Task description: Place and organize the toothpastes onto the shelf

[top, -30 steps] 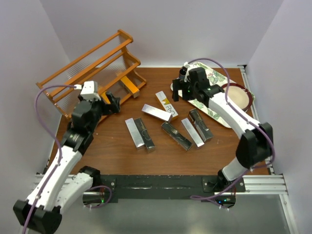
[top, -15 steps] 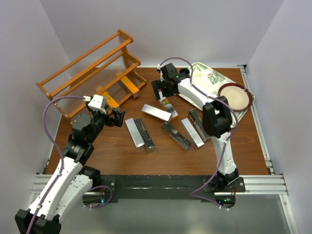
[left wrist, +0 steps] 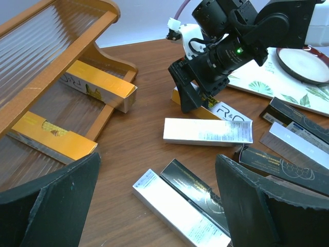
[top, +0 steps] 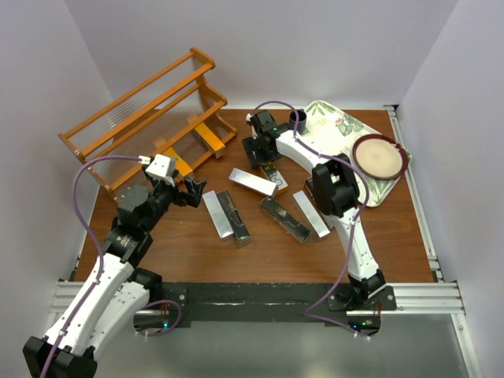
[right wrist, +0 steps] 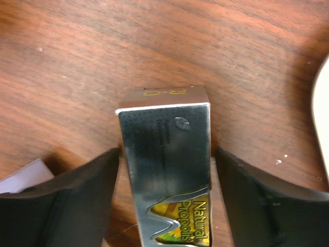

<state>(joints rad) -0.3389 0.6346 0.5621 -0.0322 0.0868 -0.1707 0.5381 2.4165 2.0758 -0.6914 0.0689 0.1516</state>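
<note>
The orange-brown shelf [top: 150, 110] stands at the back left, with two orange-gold toothpastes [top: 211, 135] [top: 175, 161] lying on its lowest tier. Several silver and black toothpastes lie loose on the table. My right gripper [top: 264, 161] [right wrist: 165, 154] points down over an orange-gold and silver carton [right wrist: 164, 134] [top: 274, 178]. Its jaws have closed in against the carton's two long sides, and the carton still rests on the wood. My left gripper [top: 193, 189] [left wrist: 159, 206] hangs wide open and holds nothing, just left of a silver carton [top: 214, 213] and a black one [top: 234, 214].
More cartons lie mid-table: a silver one [top: 253, 182], a black one [top: 284, 219] and a silver one [top: 311, 213]. A floral tray [top: 339, 126] at the back right carries a round plate [top: 381, 156]. A small dark cup [top: 298, 120] stands beside it.
My right arm swung left from the tray down onto the orange-gold carton, and its jaws narrowed around it. My left arm drew back from the shelf toward the middle cartons.
</note>
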